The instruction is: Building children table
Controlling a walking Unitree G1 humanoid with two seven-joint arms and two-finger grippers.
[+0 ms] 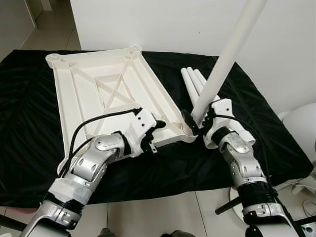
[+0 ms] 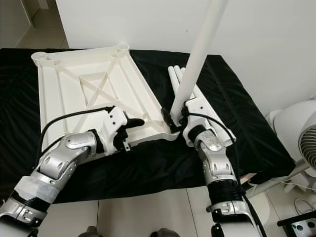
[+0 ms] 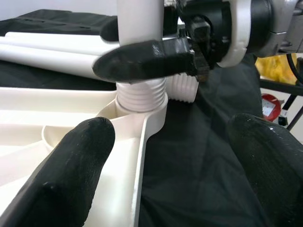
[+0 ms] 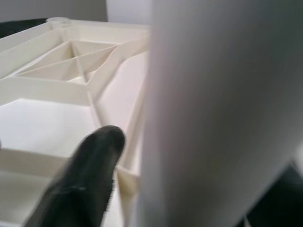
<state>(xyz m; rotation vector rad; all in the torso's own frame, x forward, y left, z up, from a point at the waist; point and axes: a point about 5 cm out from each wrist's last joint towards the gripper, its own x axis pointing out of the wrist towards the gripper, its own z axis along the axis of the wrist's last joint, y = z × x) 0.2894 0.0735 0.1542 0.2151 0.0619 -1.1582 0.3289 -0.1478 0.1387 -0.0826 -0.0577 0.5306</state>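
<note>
A white plastic tabletop (image 1: 98, 84) lies upside down on a black cloth (image 1: 29, 128). My right gripper (image 1: 193, 123) is shut on a long white leg tube (image 1: 224, 64), which stands nearly upright, leaning slightly right. Its threaded end (image 3: 142, 94) sits in the tabletop's near right corner socket (image 3: 147, 116). My left gripper (image 1: 157, 134) is open at the tabletop's near rim, just left of that corner. One of its fingers (image 3: 61, 170) is over the tabletop's inside and the other is over the cloth.
Three spare white leg tubes (image 1: 195, 81) lie side by side on the cloth behind the right gripper. A white fan (image 2: 301, 143) stands on the floor at the right. A white wall runs behind the cloth, and tiled floor lies at its near edge.
</note>
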